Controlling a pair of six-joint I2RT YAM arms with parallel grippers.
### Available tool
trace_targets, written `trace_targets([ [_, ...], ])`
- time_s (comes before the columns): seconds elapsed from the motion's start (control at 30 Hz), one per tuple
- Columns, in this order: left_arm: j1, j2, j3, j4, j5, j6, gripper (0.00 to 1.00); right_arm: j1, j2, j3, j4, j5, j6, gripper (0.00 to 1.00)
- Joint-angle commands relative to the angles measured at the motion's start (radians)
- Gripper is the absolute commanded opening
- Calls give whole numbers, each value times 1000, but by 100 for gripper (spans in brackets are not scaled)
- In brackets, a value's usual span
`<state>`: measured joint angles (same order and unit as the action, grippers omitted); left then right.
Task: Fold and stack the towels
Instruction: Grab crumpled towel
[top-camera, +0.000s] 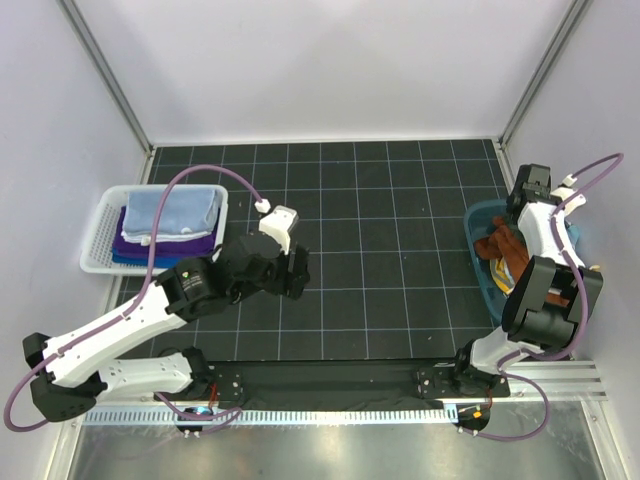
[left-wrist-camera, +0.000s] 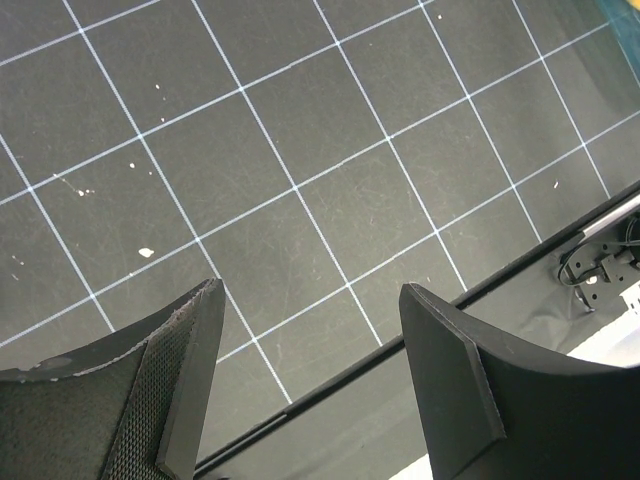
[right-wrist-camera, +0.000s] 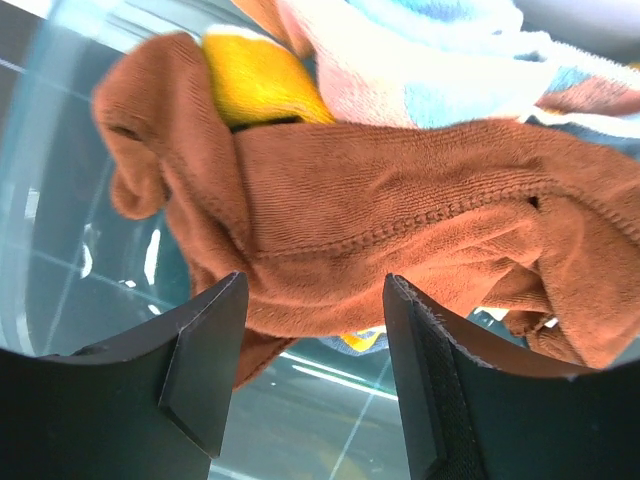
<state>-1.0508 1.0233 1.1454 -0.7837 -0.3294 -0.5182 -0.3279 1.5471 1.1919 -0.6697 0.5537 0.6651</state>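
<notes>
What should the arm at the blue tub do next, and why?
Probably lower a little and close on the brown towel. The right arm hangs over the tub, its jaws stand open with a fold of that towel just ahead of the gap between them, and nothing is gripped yet.

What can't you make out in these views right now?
1. Top view: the right arm covers much of the teal tub, hiding how many towels it holds.
2. Right wrist view: the top edge cuts off the pale towel above the rust brown towel.
3. Top view: the light blue towel in the white basket hides all but edges of those beneath.
</notes>
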Motion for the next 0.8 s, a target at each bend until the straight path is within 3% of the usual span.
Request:
trace_targets([
  [0.0, 0, -6, 16, 3, 21, 14, 74, -28, 1, -46, 84, -21, 42, 63],
  [0.23, 0, -15, -16, 26, 27, 20, 74, -43, 5, -114, 143, -58, 37, 41],
  [0.33, 0, -23, -19, 27, 27, 26, 74, -43, -2, -112, 140, -61, 39, 16],
  [0.47, 0, -25, -19, 29, 36, 30, 74, -43, -36, -94, 122, -63, 42, 1],
  [0.77, 0, -42, 5, 35, 20, 38, 74, -43, -226, 26, 22, -127, 51, 1],
])
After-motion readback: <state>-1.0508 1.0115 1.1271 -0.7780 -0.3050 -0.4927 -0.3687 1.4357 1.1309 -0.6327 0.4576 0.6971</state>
